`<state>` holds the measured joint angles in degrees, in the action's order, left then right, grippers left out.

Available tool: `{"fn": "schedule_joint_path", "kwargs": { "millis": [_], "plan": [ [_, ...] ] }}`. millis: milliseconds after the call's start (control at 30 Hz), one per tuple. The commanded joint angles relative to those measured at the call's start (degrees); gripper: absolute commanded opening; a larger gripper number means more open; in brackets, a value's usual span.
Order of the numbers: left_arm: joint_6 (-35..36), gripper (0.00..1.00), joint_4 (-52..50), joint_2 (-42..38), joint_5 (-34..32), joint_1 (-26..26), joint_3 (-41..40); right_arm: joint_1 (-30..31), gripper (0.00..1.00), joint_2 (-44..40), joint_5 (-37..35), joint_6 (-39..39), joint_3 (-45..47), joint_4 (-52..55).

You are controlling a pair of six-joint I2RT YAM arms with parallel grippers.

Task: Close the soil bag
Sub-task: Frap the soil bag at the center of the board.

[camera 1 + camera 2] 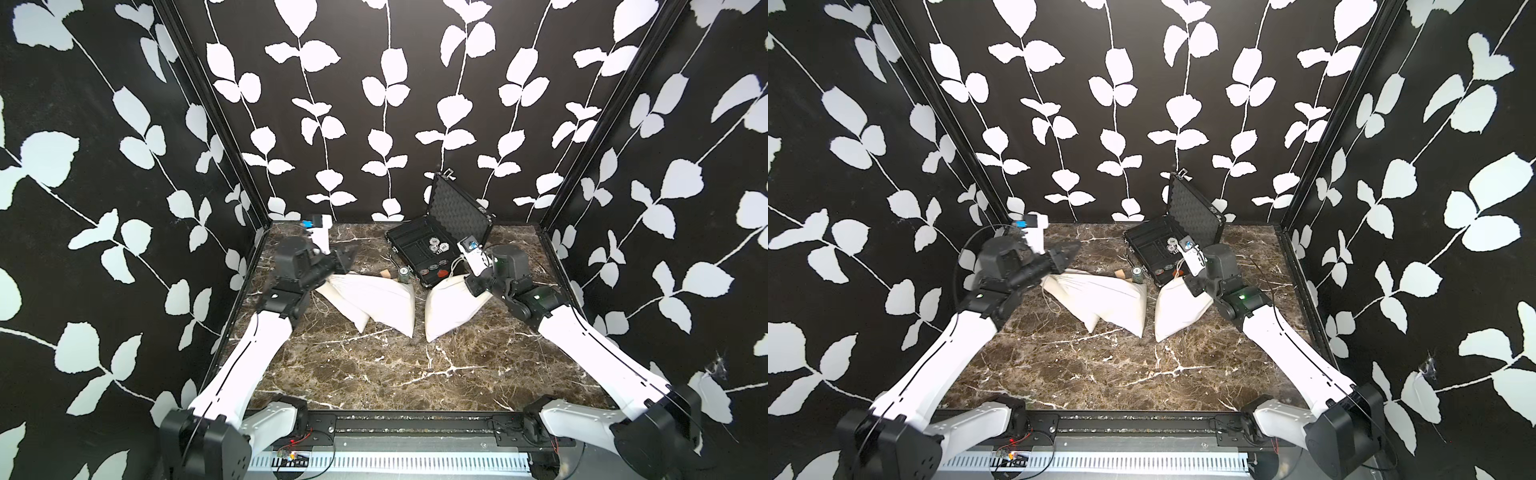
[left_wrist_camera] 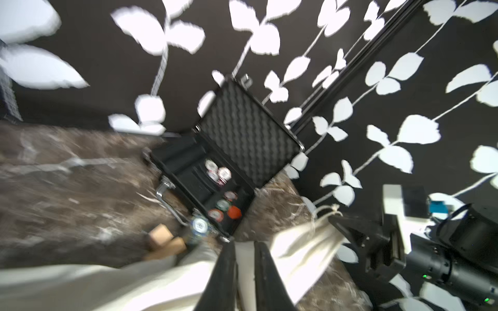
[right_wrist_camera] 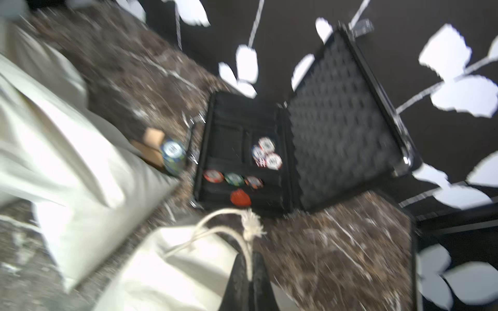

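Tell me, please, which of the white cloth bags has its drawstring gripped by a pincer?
The bag beside the open black case, on the robot's right: the right pincer is shut on its knotted drawstring. The other white bags lie ungripped.

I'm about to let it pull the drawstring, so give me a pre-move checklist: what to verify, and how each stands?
1. Right gripper shut on the white drawstring cord: ok.
2. Left gripper gripping anything: not ok, jaws parted, empty.
3. White cloth bag cinched at its mouth: cannot tell.
4. Cord clear of the open black foam-lined case: cannot tell, they look close.
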<state>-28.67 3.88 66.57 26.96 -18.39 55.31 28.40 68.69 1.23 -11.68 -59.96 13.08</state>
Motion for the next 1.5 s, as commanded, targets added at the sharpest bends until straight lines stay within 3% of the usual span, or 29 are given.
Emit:
{"fn": "schedule_joint_path", "kwargs": {
  "millis": [0, 167, 300, 667, 767, 833, 867, 933, 967, 1000, 1100, 1200, 1467],
  "plan": [
    [6.07, 0.34, 8.36, 2.82, 0.39, -5.03, 0.19, 1.78, 0.00, 0.79, 8.93, 2.15, -3.87, -6.13],
    [16.29, 0.55, 9.57, 6.94, 0.46, -11.73, 3.74, 4.19, 0.00, 2.42, 13.30, 1.17, -7.90, -6.20],
    [22.15, 0.65, 10.05, 9.81, 1.67, -13.22, 6.48, 5.61, 0.00, 3.83, 15.90, 0.17, -10.35, -6.17],
    [27.94, 0.68, 8.10, 15.38, 13.55, -13.53, 11.94, 7.41, 0.00, 6.82, 18.73, -1.40, -13.75, -4.82],
    [28.91, 0.61, 6.93, 16.48, 13.72, -13.62, 12.93, 7.69, 0.00, 7.08, 19.65, -1.73, -14.41, -4.20],
    [29.17, 0.49, 5.63, 17.49, 13.76, -13.69, 14.15, 7.77, 0.00, 7.19, 20.33, -1.88, -14.73, -4.04],
    [29.11, 0.39, 4.74, 17.92, 14.07, -13.62, 14.93, 7.78, 0.00, 7.12, 20.52, -2.05, -14.78, -3.74],
    [29.19, 0.09, 3.45, 17.68, 13.45, -13.66, 15.72, 7.81, 0.00, 6.73, 19.29, -3.19, -14.80, -2.74],
    [29.01, 0.00, 3.11, 16.94, 11.73, -13.67, 15.39, 7.75, 0.00, 6.32, 17.38, -3.69, -14.61, -2.43],
    [28.75, 0.00, 3.00, 15.47, 9.91, -13.64, 14.79, 7.69, 0.00, 5.70, 15.15, -4.25, -13.95, -2.58],
    [27.86, 0.00, 2.64, 9.94, 3.32, -13.63, 12.65, 7.72, 0.20, 3.07, 5.42, -6.40, -10.39, -4.53],
    [25.46, 0.00, 2.30, 4.96, -0.86, -13.60, 11.26, 7.71, 0.32, 0.94, -1.12, -8.18, -7.55, -6.22],
    [21.60, 0.00, 2.64, 0.41, -0.27, -13.60, 11.31, 7.72, 0.45, 1.04, 0.68, -10.49, -5.30, -9.82]
  ]
}}
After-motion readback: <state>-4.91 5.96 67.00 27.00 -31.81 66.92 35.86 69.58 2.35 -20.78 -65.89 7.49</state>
